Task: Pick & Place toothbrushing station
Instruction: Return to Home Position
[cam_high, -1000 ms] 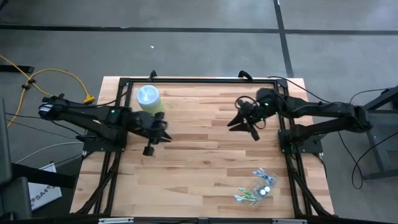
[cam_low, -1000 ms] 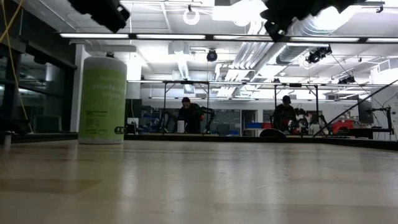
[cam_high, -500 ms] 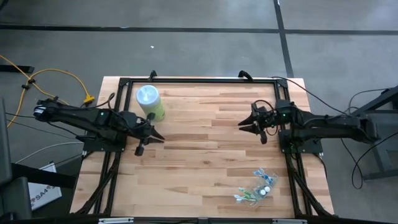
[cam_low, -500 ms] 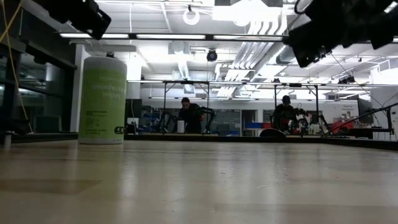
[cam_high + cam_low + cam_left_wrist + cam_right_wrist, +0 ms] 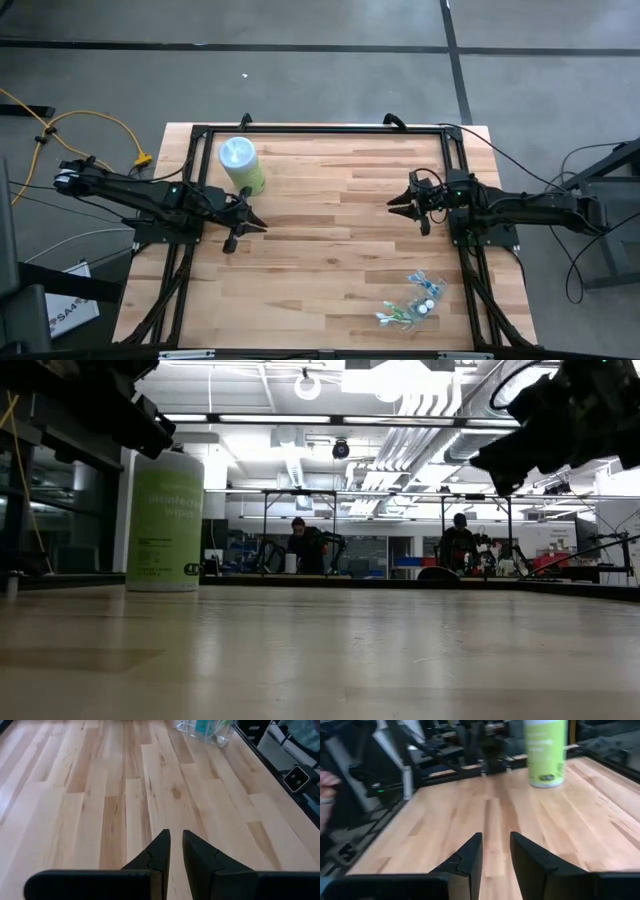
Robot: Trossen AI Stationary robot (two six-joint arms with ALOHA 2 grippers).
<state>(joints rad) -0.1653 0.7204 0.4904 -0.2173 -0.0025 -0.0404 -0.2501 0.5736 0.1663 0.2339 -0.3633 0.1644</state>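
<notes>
Reading L to R, we find the left gripper (image 5: pixel 176 836) by the table's (image 5: pixel 330 250) left edge near the green canister (image 5: pixel 240 160), fingers a crack apart, empty; the right gripper (image 5: pixel 495 836) by the right edge, slightly wider, also empty. The toothbrushing station (image 5: pixel 415 303) stands at the front right corner, so we judge placing done & homing in hand; next needs both arms parked, no grasp.

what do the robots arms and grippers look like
The left arm and right arm are dark, slim jointed links with thin black cables running off them. The left gripper and right gripper each have two matte black fingers, wedge-shaped and tapering to pointed tips.
</notes>
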